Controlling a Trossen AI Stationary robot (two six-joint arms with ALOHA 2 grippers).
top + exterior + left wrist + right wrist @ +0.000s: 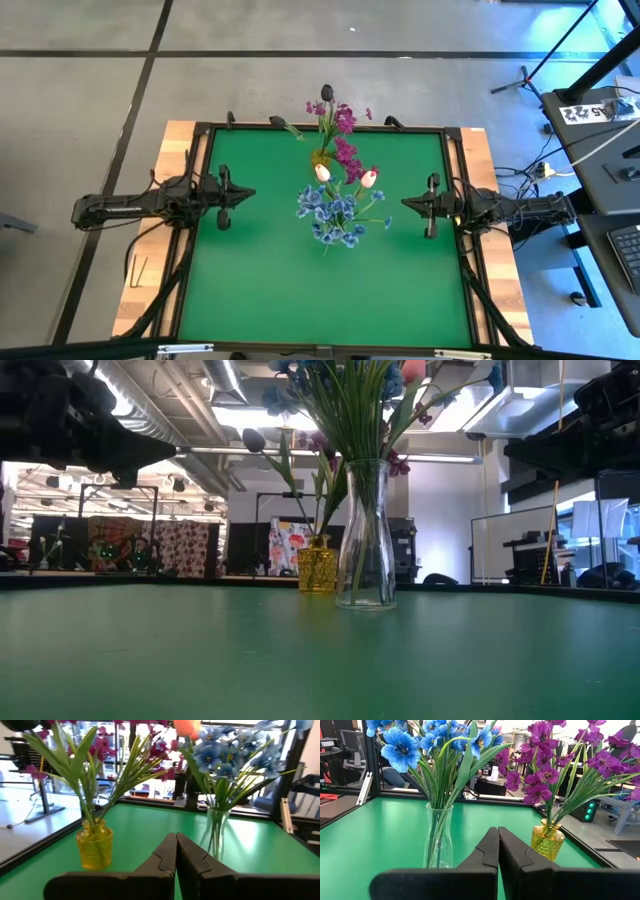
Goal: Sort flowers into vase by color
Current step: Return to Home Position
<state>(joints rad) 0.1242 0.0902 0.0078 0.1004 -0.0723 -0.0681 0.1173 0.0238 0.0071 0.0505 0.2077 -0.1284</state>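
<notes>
A clear glass vase (364, 535) stands mid-table and holds blue blossom sprays (335, 212) and white-pink tulip buds (322, 172). Behind it a small yellow vase (317, 567) holds magenta sprays (344, 135) and dark tulip buds (327, 92). Both vases stand upright on the green mat (260, 280). My left gripper (250, 195) rests shut at the left edge, level, pointing at the vases. My right gripper (406, 203) rests shut at the right edge, likewise level. In the wrist views the fingers of my left gripper (176, 851) and my right gripper (498, 845) meet with nothing between them.
A black frame (330, 127) borders the green mat, with wooden strips (150, 270) outside it. Open green mat lies in front of the vases toward the near edge. Desks and stands (600, 110) are beyond the right side.
</notes>
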